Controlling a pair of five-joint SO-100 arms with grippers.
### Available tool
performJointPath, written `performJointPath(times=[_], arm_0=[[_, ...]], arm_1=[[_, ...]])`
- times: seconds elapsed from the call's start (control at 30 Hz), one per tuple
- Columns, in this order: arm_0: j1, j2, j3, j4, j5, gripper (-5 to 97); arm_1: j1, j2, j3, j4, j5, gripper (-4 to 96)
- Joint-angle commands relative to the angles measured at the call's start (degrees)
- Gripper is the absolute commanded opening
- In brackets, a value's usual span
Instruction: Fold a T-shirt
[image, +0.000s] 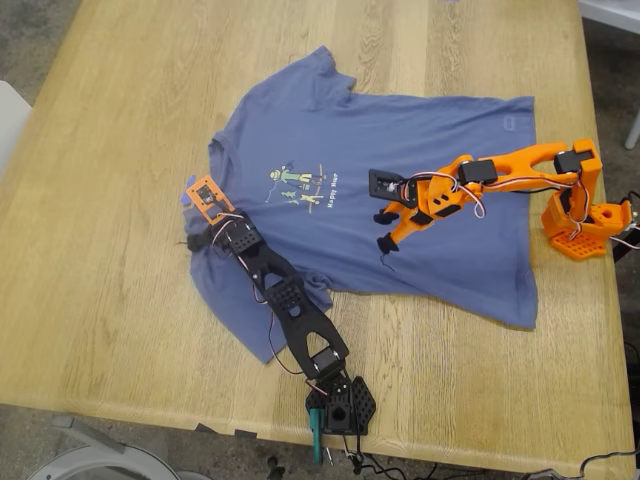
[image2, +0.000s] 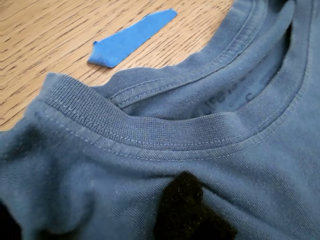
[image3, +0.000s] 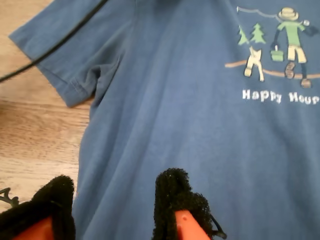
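My first end effector (image: 205, 243), on the black arm (image: 290, 305), sits at the T-shirt (image: 400, 200) just below the ribbed collar (image2: 165, 132). In its wrist view only one dark padded fingertip (image2: 187, 212) shows fully, pressed on the cloth; a second dark patch is cut off at the frame's corner, so I cannot tell whether the jaws are open or closed on fabric. In the exterior view the tips are too small to read. Just beyond the collar a blue tape scrap (image2: 131, 37) lies on the bare wood.

My second end effector (image: 384, 229), on the orange arm (image: 500, 170), is open: two black-padded fingertips (image3: 175, 192) stand apart over the shirt's body, with nothing between them but flat cloth. Whether they touch the cloth I cannot say. Ahead of them lie the chest print (image3: 277, 42) and one sleeve (image3: 65, 55); the print's text runs off the frame edge. A dark cable (image3: 55, 42) crosses that sleeve.

The slate-blue shirt lies front up on the wooden table (image: 100, 250), mostly flat. Its part nearest the exterior view's left is bunched and partly hidden under the black arm, but the sleeve there can be made out.
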Motion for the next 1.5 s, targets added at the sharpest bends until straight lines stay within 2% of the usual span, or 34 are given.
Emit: performJointPath(times=[0.0, 0.23, 0.9, 1.33, 1.47], arm_0=[[0.97, -0.35, 0.44, 1.85, -1.76, 35], [1.14, -1.85, 0.53, 1.93, -2.20, 21], [4.75, -5.10, -0.97, -1.76, -1.58, 0], [6.94, -4.13, 2.02, -3.25, -2.20, 0], [7.29, -3.78, 2.99, -4.39, -2.29, 0]], arm_1=[[-0.35, 3.87, 0.97, -0.26, 0.70, 24.4], [-0.53, 6.15, 5.27, -1.14, 1.67, 24.1], [1.76, 7.47, 8.44, -3.08, 1.93, 24.0], [6.68, 5.01, 17.23, -15.91, 2.29, 27.6], [6.59, 2.29, 16.44, -18.90, 3.69, 29.2]])
